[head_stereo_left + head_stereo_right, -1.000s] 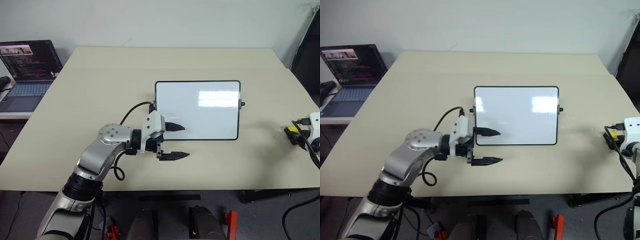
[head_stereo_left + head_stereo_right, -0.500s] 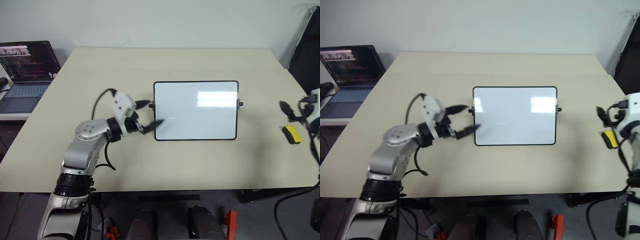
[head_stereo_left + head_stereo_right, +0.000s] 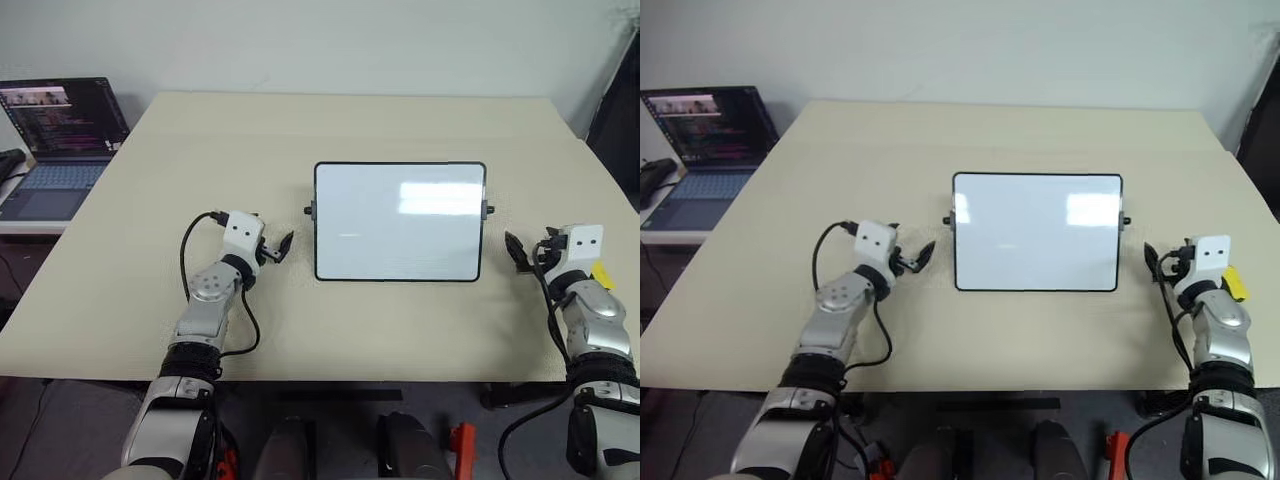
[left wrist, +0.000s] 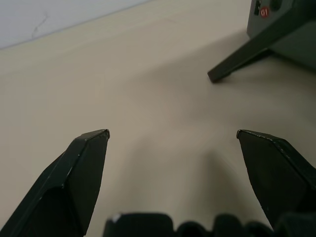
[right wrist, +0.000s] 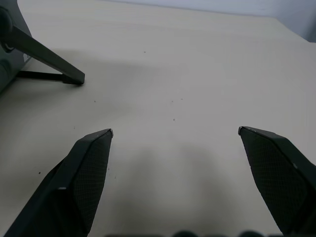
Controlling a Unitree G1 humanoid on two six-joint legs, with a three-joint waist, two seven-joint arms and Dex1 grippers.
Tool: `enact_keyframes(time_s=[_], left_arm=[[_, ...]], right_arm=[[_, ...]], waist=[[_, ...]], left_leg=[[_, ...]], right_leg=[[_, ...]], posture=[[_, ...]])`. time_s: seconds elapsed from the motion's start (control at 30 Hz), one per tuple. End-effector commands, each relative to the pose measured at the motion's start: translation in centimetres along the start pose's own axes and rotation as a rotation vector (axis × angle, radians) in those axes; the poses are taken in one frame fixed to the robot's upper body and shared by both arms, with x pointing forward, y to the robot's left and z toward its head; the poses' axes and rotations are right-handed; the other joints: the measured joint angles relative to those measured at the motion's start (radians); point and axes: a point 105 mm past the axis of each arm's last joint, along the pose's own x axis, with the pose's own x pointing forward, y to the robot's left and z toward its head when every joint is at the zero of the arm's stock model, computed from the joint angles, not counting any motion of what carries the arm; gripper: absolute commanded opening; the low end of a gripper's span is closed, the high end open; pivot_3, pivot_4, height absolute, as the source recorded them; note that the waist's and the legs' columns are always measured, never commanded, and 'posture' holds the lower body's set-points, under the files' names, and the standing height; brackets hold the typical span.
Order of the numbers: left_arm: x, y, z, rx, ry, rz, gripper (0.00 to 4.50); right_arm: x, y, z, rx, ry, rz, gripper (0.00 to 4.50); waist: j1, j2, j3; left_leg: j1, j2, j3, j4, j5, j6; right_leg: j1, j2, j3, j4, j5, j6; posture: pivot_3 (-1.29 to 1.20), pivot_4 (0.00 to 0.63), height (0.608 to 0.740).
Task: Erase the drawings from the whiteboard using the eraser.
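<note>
The whiteboard (image 3: 400, 221) stands at the table's middle, its face white with a glare patch. Of the drawings I make out one faint short dash (image 3: 347, 236) on its left half. My left gripper (image 3: 275, 247) is open and empty just left of the board, pointing forward; the left wrist view shows its spread fingers (image 4: 84, 163) and the board's stand leg (image 4: 242, 61). My right gripper (image 3: 520, 252) is open and empty just right of the board. The yellow eraser (image 3: 1234, 282) lies on the table to the right of that hand, partly hidden by it.
An open laptop (image 3: 60, 130) sits on a lower surface beyond the table's left edge. A dark object (image 3: 622, 110) stands past the far right corner. The table's front edge (image 3: 320, 380) runs close under both forearms.
My left arm pulled back from the board's front left corner and now points forward beside it. My right gripper opened, left the eraser on the table and moved toward the board.
</note>
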Motion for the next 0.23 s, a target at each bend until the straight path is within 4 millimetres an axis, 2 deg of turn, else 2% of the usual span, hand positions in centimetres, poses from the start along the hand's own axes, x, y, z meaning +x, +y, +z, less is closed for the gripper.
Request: enact_keyframes(time_s=[0.03, 0.23], left_arm=[[0.5, 0.3, 1.2, 0.022, -0.057, 0.027, 4.50], [0.6, -1.1, 0.5, 0.019, -0.048, -0.021, 4.50]], right_arm=[[0.3, 1.5, 1.3, -0.006, -0.061, 0.027, 4.46], [0.4, 2.4, 0.5, 0.022, -0.042, 0.040, 4.46]], waist=[[-0.001, 0.000, 0.000], [0.003, 0.000, 0.000]], left_leg=[[0.000, 0.000, 0.000, 0.000, 0.000, 0.000], [0.001, 0.000, 0.000, 0.001, 0.000, 0.000]], right_leg=[[0.000, 0.000, 0.000, 0.001, 0.000, 0.000], [0.001, 0.000, 0.000, 0.001, 0.001, 0.000]], posture=[[0.00, 0.150, 0.740], [0.00, 0.150, 0.740]])
